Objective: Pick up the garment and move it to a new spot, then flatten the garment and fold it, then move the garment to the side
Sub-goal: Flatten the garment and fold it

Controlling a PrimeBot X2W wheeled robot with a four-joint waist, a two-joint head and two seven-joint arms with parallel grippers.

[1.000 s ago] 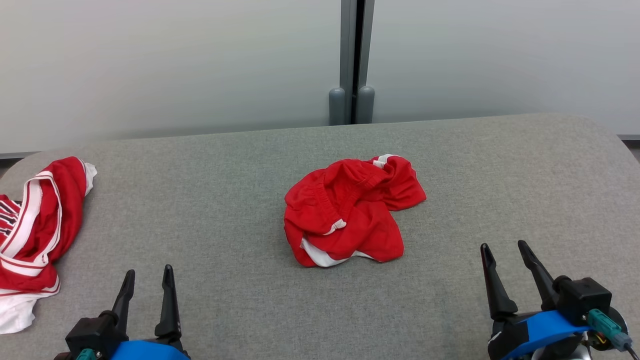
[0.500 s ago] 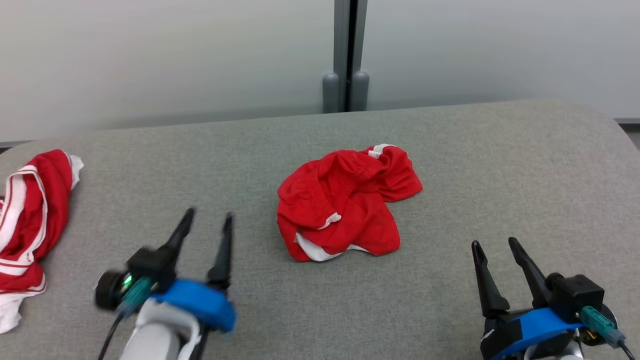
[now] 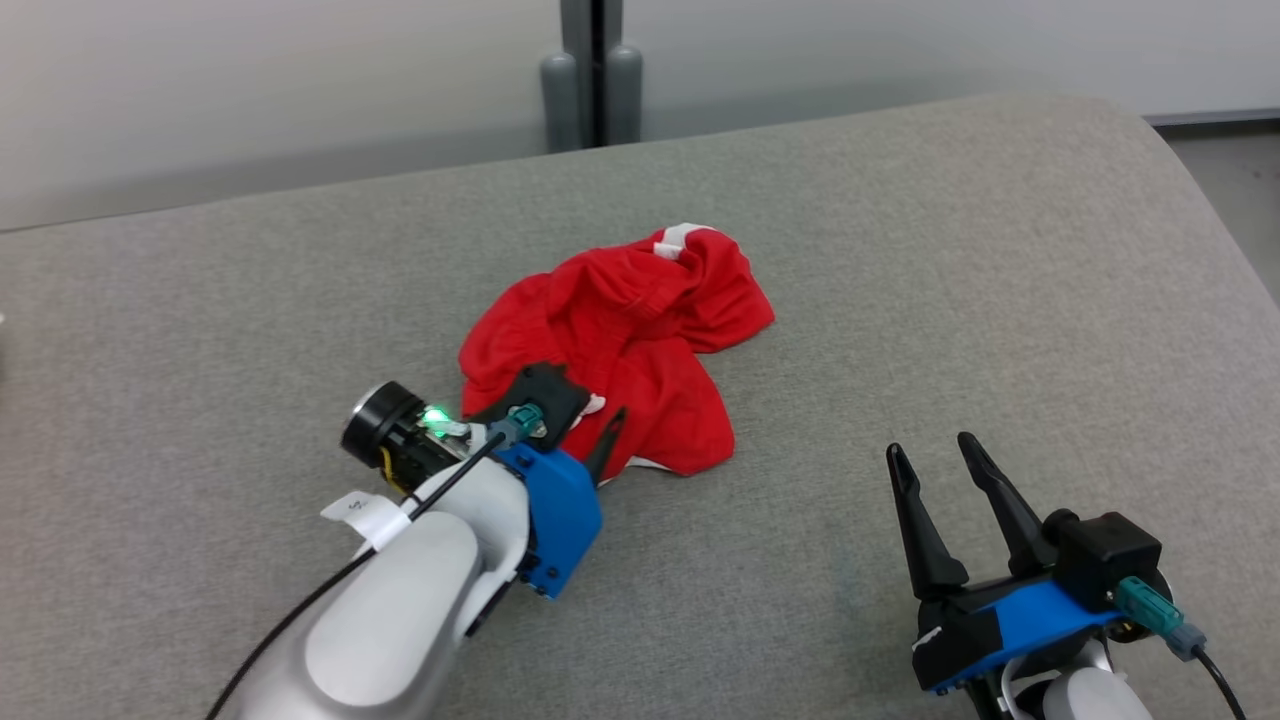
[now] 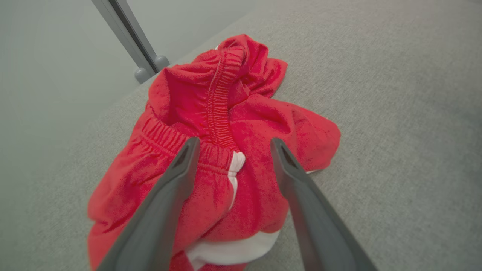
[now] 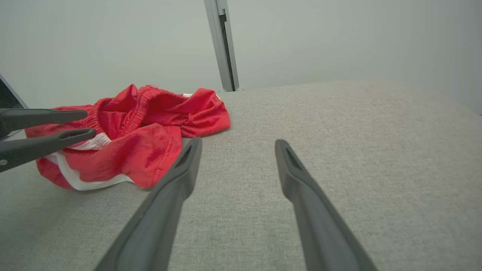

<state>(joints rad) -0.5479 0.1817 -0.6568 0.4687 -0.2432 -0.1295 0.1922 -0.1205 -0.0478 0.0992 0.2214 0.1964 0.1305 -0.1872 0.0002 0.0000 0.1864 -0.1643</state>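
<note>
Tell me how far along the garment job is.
Nothing looks done: the garment lies crumpled on the grey table. In hand: the left gripper is open, fingers either side of the waistband, not closed on it. The right gripper is open over bare table, apart from the garment. Left: lifting, moving, flattening, folding and setting aside.

No text can be read (the mark on the white cable tag (image 3: pixel 357 511) is too small).
</note>
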